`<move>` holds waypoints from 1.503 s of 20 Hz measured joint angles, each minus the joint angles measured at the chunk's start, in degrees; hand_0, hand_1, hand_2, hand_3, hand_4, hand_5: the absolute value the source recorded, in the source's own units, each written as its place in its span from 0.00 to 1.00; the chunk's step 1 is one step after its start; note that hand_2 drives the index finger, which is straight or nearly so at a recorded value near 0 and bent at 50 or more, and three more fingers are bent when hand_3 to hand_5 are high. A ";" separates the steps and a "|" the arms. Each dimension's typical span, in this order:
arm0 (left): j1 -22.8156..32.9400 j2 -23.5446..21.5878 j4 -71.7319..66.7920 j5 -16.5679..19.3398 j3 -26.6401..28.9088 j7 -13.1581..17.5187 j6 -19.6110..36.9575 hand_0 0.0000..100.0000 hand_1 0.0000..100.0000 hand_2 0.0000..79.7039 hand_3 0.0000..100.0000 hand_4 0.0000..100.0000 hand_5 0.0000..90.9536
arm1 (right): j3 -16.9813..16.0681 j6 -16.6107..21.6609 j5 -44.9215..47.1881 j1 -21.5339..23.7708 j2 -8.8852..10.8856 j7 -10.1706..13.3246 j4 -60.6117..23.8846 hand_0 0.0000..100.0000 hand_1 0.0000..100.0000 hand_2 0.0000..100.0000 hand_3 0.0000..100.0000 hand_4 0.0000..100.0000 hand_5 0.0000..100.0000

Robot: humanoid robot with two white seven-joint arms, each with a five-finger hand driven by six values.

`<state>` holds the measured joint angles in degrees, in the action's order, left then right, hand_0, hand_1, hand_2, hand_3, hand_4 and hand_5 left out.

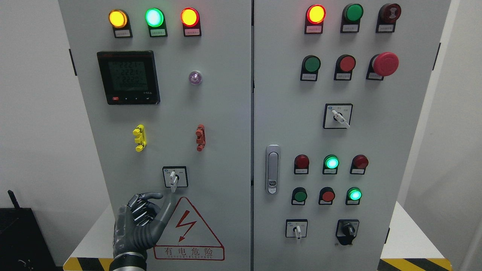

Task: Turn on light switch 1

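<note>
One hand [141,218], the left, is reaching at lower left, thumb up, fingers loosely curled, holding nothing. Its thumb is nearing the switch [173,179], whose lever looks to need turning next

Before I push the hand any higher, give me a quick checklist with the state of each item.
1. Left hand below the white-handled rotary switch on the grey left cabinet door: ok.
2. Fingers free, holding nothing: ok.
3. Fingertip touching the switch handle: cannot tell.
4. Handle pointing straight down: ok.
5. Hand clear of the red lightning warning triangle: not ok, it overlaps the edge.
6. Right hand: cannot tell, out of view.
</note>
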<state>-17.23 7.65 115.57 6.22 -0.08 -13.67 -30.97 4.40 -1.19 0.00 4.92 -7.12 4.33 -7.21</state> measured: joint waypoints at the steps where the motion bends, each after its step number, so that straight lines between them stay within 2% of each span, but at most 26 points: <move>1: -0.29 0.03 -0.17 0.23 0.01 0.00 -0.01 0.12 0.71 0.64 0.86 0.91 0.92 | 0.00 0.00 0.00 0.00 0.00 0.00 0.00 0.00 0.00 0.00 0.00 0.00 0.00; 30: -4.55 0.73 -2.96 1.94 -1.49 0.03 -4.12 0.10 0.70 0.67 0.88 0.93 0.94 | 0.00 0.00 0.00 0.00 0.00 0.00 0.00 0.00 0.00 0.00 0.00 0.00 0.00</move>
<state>-21.78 8.37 112.61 8.16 -1.56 -13.64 -35.08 4.40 -1.19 0.00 4.92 -7.12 4.33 -7.21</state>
